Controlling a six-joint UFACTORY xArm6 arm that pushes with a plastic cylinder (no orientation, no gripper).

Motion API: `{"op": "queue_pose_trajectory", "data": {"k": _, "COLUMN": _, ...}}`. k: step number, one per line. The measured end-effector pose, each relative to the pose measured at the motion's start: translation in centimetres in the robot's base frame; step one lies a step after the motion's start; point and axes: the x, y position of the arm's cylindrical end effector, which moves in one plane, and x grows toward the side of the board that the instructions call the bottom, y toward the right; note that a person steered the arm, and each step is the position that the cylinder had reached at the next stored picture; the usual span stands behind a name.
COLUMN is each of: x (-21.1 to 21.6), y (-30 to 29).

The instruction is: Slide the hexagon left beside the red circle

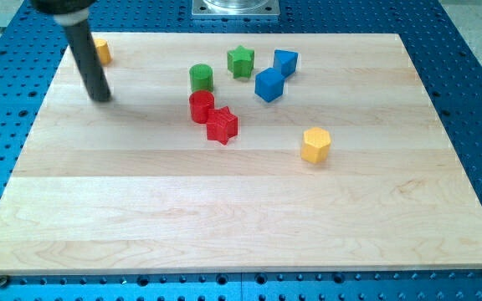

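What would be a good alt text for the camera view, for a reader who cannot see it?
My tip rests at the wooden board's upper left, far from the yellow hexagon at right of centre. The red circle touches a red star; a green cylinder, green star, two blue blocks and a yellow block lie nearby.

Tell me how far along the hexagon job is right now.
Nothing looks done yet. The yellow hexagon sits well to the view's right of the red circle, with the red star touching the circle on that side. My tip is far off at the view's upper left, near a yellow block, touching nothing. Still left: get round to the hexagon's right side and push it left beside the circle.
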Motion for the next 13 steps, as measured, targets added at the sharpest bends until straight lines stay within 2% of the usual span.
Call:
{"op": "queue_pose_trajectory", "data": {"k": 1, "x": 8.6, "y": 1.5}}
{"op": "queue_pose_trajectory", "data": {"k": 2, "x": 14.5, "y": 10.6}}
{"op": "queue_pose_trajectory", "data": {"k": 3, "x": 14.7, "y": 25.6}}
{"op": "queue_pose_trajectory", "data": {"k": 4, "x": 11.6, "y": 39.7}}
{"op": "queue_pose_trajectory", "data": {"k": 5, "x": 4.9, "y": 40.3}}
{"op": "queue_pose_trajectory", "data": {"k": 7, "x": 8.8, "y": 30.7}}
{"op": "queue_pose_trajectory", "data": {"k": 8, "x": 8.8, "y": 29.7}}
{"op": "queue_pose_trajectory", "data": {"k": 9, "x": 11.0, "y": 22.9}}
{"op": "queue_pose_trajectory", "data": {"k": 11, "x": 16.7, "y": 20.1}}
{"op": "queue_pose_trajectory", "data": {"k": 12, "x": 12.7, "y": 17.0}}
{"op": "queue_pose_trajectory", "data": {"k": 13, "x": 5.8, "y": 16.1}}
